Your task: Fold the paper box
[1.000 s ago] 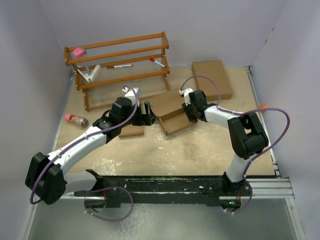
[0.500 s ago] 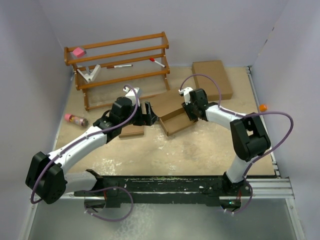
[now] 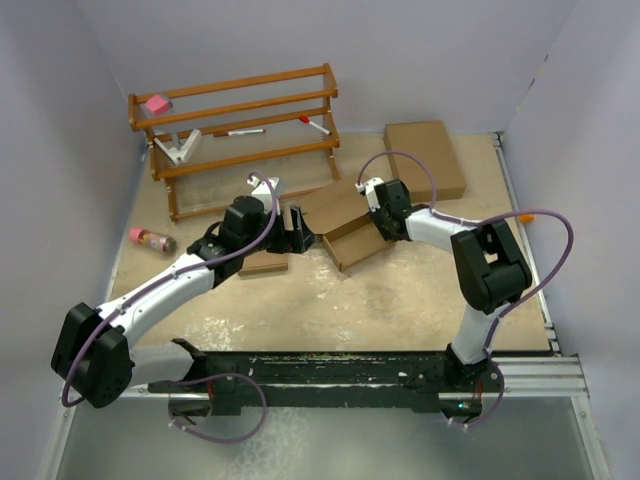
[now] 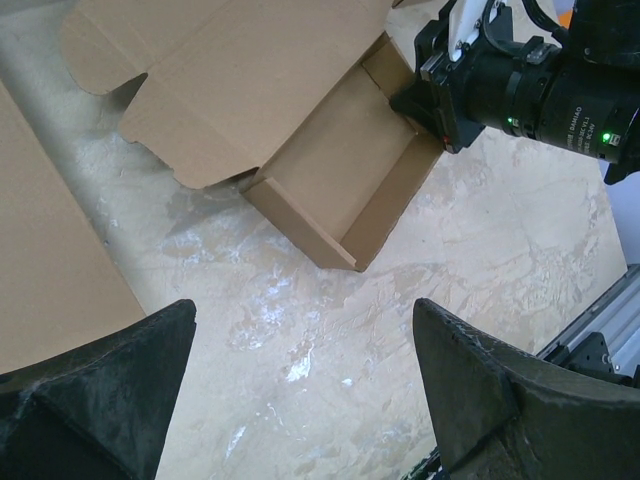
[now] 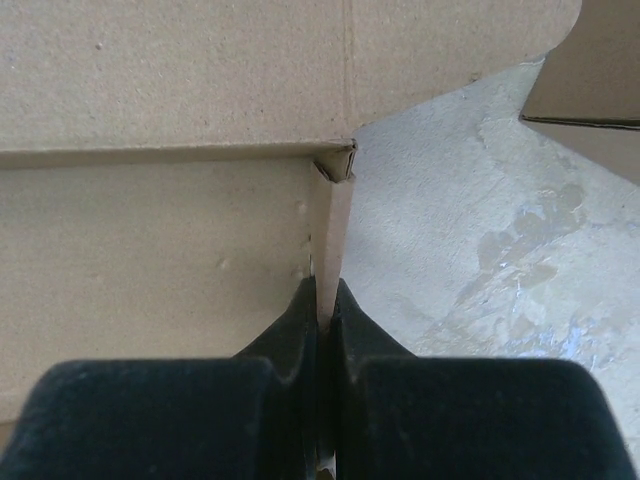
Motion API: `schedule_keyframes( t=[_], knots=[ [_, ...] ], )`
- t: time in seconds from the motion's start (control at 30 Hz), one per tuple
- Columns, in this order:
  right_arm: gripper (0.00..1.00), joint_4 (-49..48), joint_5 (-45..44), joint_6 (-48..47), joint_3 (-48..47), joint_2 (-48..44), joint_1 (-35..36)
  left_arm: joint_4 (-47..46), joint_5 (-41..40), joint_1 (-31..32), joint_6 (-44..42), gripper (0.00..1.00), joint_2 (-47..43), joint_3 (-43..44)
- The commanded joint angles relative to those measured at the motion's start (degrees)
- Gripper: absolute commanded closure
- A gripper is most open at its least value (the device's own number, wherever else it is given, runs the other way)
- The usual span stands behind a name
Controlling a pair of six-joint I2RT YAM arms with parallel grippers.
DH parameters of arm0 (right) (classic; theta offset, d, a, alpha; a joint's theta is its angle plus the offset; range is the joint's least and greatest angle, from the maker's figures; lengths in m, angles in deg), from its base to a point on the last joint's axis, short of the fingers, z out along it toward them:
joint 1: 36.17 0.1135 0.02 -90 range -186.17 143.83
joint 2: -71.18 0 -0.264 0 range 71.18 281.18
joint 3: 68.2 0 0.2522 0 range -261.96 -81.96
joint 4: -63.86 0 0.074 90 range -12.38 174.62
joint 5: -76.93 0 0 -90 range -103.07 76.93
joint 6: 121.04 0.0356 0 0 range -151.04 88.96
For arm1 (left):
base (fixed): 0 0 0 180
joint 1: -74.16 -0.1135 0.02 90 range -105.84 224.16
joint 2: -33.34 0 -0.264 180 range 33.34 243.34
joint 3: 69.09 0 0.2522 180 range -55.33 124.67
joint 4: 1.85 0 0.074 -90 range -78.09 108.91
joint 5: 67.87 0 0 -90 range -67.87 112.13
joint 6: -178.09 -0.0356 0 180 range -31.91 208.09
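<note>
The paper box (image 3: 345, 228) is a brown cardboard blank, partly folded, in the middle of the table. Its tray part has raised walls (image 4: 335, 185), and a wide notched flap (image 4: 220, 70) lies open behind it. My right gripper (image 3: 380, 226) is shut on the tray's right side wall, and in the right wrist view the thin cardboard edge (image 5: 330, 230) is pinched between the jaws of that gripper (image 5: 326, 305). My left gripper (image 3: 303, 236) is open and empty just left of the box, and in its wrist view (image 4: 302, 305) it is above bare table.
A flat brown cardboard piece (image 3: 265, 262) lies under the left gripper. A larger closed brown box (image 3: 425, 158) sits at the back right. A wooden rack (image 3: 240, 130) with small items stands at the back left. A pink-capped bottle (image 3: 150, 239) lies at the left.
My right arm has shifted slightly left and back, now pinching the box wall, and the box has turned a little. The left arm has hardly moved.
</note>
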Motion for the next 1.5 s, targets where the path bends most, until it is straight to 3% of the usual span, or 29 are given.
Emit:
schedule_keyframes(
  t=[0.0, 0.07, 0.2, 0.43, 0.73, 1.27, 1.47],
  knots=[
    [1.0, 0.6, -3.6, -2.3, -1.6, 0.4, 0.0, -3.5, 0.6, -0.4, 0.4, 0.08, -1.0, -0.2],
    [1.0, 2.0, -1.5, -2.3, -1.9, -0.1, 0.0, -3.6, 0.7, -0.4, 0.5, 0.08, -1.0, -0.5],
    [0.78, 2.4, 0.9, -2.9, -1.6, -1.5, 0.0, -3.7, 0.7, -0.4, 0.8, 0.08, -1.4, -0.9],
    [0.74, 2.2, 1.6, -3.2, -1.6, -2.5, -0.1, -4.7, 0.8, -0.5, 1.4, 0.08, -1.1, -1.1],
    [0.62, 3.0, 5.8, -3.1, -1.7, -4.3, -0.2, -10.2, 5.6, -2.8, 3.7, 0.08, 3.0, -0.3],
    [0.28, 3.0, 8.2, -5.3, -1.7, -7.9, -0.8, -9.2, 4.7, -3.4, 3.0, 0.08, 1.7, 0.0],
    [0.14, 6.2, 17.9, -10.5, -1.2, -15.3, -4.5, -8.1, 4.3, -3.4, 1.9, 0.08, -0.6, 1.0]
  ],
)
